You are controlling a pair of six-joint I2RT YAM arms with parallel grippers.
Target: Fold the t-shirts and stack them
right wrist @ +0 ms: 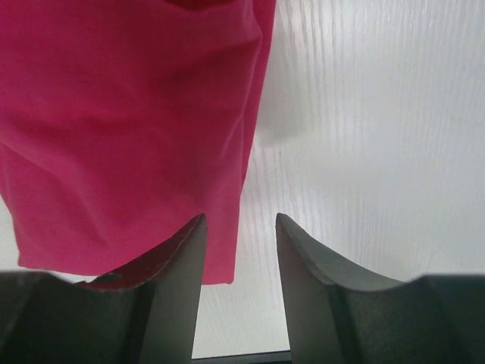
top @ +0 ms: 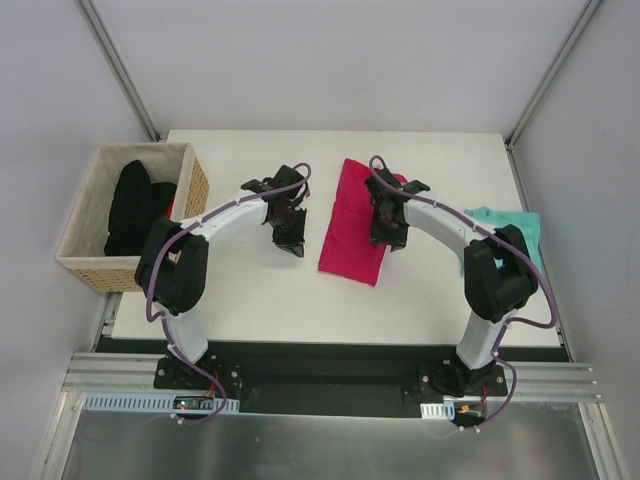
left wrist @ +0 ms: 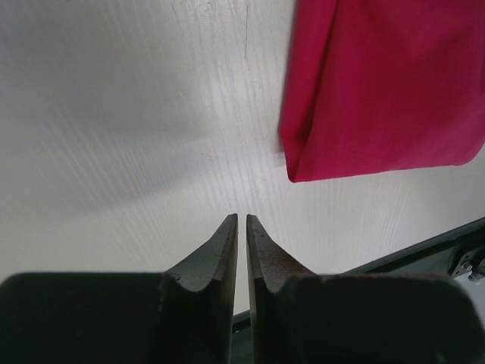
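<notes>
Pink shirt (top: 350,225) lies flat in the middle of the white table (top: 300,300), folded into a long narrow rectangle and slightly tilted. Teal shirt (top: 512,220) sits bunched at the table's right edge, partly hidden behind the right arm's elbow. It is well apart from the pink one, so they are not stacked.

Right gripper (right wrist: 239,218) is over the pink shirt's right edge. Its fingers are spread apart with nothing pinched between them: released. In the right wrist view one finger (right wrist: 178,280) overlaps the shirt's edge and the other is over bare table. Can't tell whether it touches the cloth.

Left gripper (left wrist: 242,220) is over bare table just left of the pink shirt. Its fingers are clenched almost together, only a thin slit between them, and it holds nothing. In the left wrist view a folded corner of the shirt shows ahead and to the right of the fingertips.

Wicker basket (top: 85,215) is at the left side of the table, with a black garment (top: 135,205) inside it.
</notes>
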